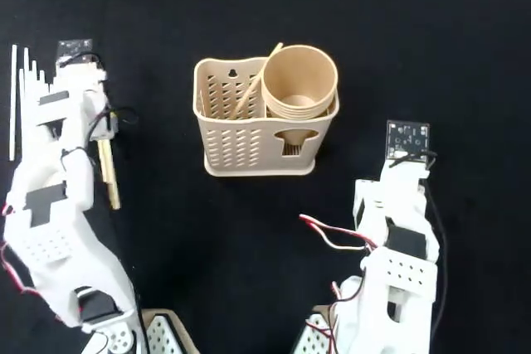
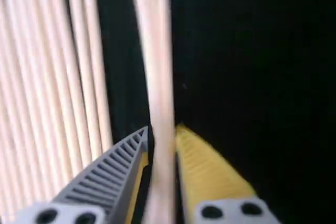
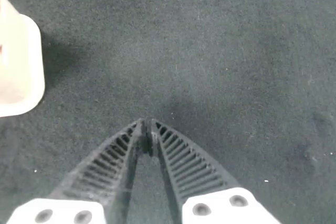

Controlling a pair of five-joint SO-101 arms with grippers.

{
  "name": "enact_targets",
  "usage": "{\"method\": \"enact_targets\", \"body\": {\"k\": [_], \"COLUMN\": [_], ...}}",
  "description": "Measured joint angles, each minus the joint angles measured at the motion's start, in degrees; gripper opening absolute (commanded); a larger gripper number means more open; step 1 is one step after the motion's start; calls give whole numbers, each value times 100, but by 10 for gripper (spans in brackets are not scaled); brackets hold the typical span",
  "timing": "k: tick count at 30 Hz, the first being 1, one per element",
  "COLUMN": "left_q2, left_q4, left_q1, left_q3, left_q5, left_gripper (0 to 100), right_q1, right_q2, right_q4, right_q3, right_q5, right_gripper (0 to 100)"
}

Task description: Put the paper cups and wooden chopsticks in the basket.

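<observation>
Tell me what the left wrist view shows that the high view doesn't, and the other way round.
Left wrist view: up close, the left gripper is closing on a chopstick, one finger each side. High view: the basket, with stacked paper cups in one compartment and a leaning chopstick in the other, plus the right arm. Shared: that chopstick and the loose chopsticks lying beside it.

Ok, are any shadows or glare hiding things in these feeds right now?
High view: even light, no glare on the basket or paper cups. Right wrist view: the basket throws a soft shadow onto the black cloth, and a fainter one lies by the right gripper. Left wrist view: the chopstick in the left gripper is brightly lit, unshadowed.
</observation>
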Motion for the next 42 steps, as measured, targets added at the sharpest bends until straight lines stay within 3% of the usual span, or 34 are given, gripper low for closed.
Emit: {"method": "enact_targets", "body": {"k": [12, 21, 27, 32, 39, 42], "left_q2": [-1108, -3763, -6075, -7947, -9837, -10110], "left_q4": [1310, 2242, 2356, 1582, -624, -1415], "left_q1": [325, 1037, 1723, 2382, 2945, 2980], "left_q3": [-167, -167, -158, 273, 2040, 2875], "left_q5": [0, 0, 123, 826, 1521, 2224], "left_gripper": [29, 29, 29, 29, 29, 29], "right_q1": [0, 0, 0, 0, 0, 0], "right_q2": [0, 0, 0, 0, 0, 0], "right_q4": [0, 0, 0, 0, 0, 0], "right_q3": [0, 0, 0, 0, 0, 0], "right_q5": [0, 0, 0, 0, 0, 0], "right_gripper": [15, 15, 15, 15, 15, 15]}}
